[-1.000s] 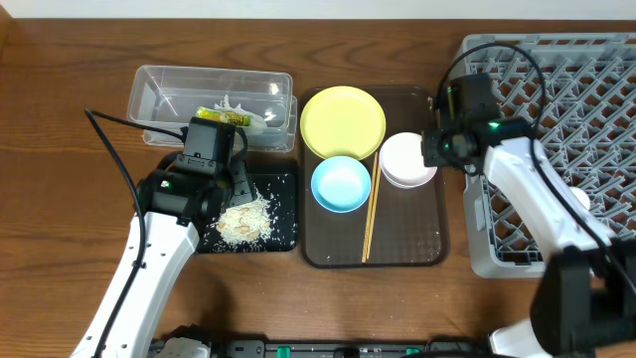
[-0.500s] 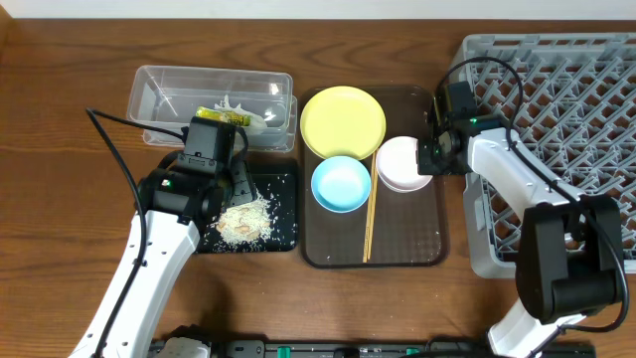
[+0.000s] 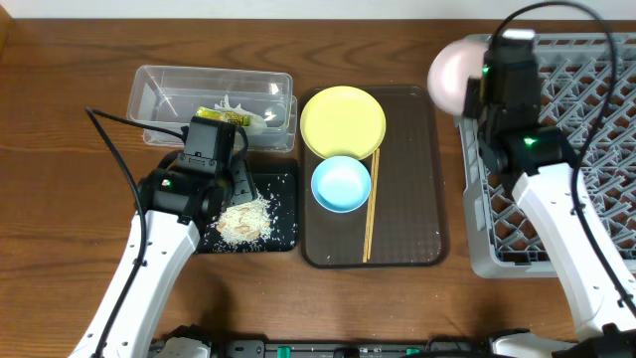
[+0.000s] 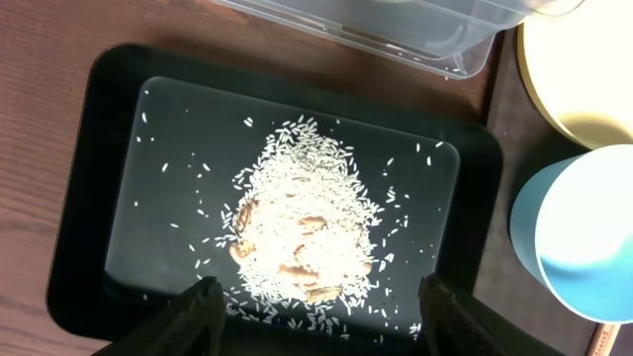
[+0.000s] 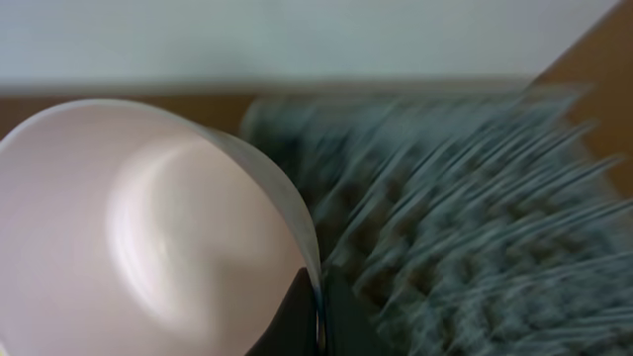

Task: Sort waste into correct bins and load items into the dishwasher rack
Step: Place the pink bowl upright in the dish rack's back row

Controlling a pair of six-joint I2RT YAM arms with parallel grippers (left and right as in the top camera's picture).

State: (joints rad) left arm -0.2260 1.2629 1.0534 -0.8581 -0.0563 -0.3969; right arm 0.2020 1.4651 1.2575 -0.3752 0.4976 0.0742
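The right claw [image 5: 316, 314] is pinching the rim of the pale pink-white bowl [image 3: 452, 76], one finger inside the wall and one outside. The bowl is held aloft and tipped on its side at the far-left corner of the grey dishwasher rack [image 3: 586, 109], partly over the rack's edge and partly over the worktop [image 3: 60, 199]. The right wrist view is blurred, but the rack's lattice shows beyond the bowl. The left claw [image 4: 321, 314] is spread wide and hangs over the glossy black tray [image 4: 89, 198], with the pile of rice crumbs [image 4: 307, 222] lying in the tray's middle between its fingers [image 4: 203, 307]; whether the tips touch the tray cannot be told. Just behind the black tray sits the clear plastic tub [image 3: 159, 85] with the green-and-orange wrapper [image 3: 224, 114] inside. On the brown serving tray [image 3: 407, 209] are the yellow plate [image 3: 343, 121], the light-blue bowl [image 3: 341, 184] just in front of it, and the wooden chopsticks [image 3: 370, 209] lying beside the bowl's right edge.
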